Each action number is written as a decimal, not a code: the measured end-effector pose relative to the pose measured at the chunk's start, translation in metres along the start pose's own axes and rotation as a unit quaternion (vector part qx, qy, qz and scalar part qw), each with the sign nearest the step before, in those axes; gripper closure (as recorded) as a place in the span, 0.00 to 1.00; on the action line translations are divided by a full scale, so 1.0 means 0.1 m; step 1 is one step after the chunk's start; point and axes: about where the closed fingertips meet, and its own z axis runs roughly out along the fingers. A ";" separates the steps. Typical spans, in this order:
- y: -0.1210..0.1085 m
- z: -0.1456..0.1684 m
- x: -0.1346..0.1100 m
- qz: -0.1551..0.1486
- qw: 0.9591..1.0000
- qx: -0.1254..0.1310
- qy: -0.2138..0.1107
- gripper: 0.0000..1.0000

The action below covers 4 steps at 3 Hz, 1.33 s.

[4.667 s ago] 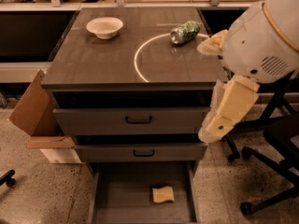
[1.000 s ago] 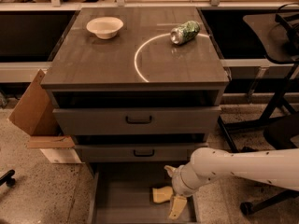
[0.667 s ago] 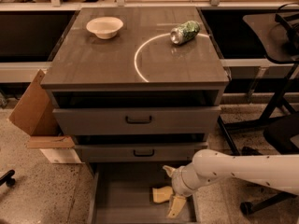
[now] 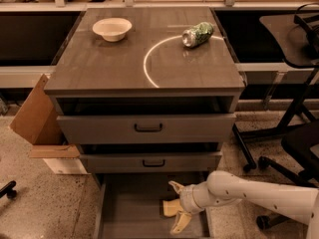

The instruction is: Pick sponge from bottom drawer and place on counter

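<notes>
The bottom drawer is pulled open at the foot of the cabinet, showing a flat grey floor. The small yellow sponge lies on that floor towards the right. My gripper reaches in from the right on a white arm. One pale padded finger is above the sponge and one below it, so the jaws are spread around it. The counter is the dark wood-grain cabinet top with a thin white arc.
A white bowl and a green can lying on its side sit on the counter. A cardboard box stands left of the cabinet. Black chair legs stand to the right. Two upper drawers with black handles are slightly open.
The arm swung down from beside the cabinet to the bottom drawer. Over the last second the gripper has moved a little left, further over the sponge.
</notes>
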 end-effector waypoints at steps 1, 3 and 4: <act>0.00 0.00 0.00 0.000 1.000 0.000 0.000 0.00; -0.18 0.32 0.31 -0.033 0.999 -0.019 0.007 0.00; -0.34 0.55 0.62 -0.045 0.999 -0.025 0.009 0.00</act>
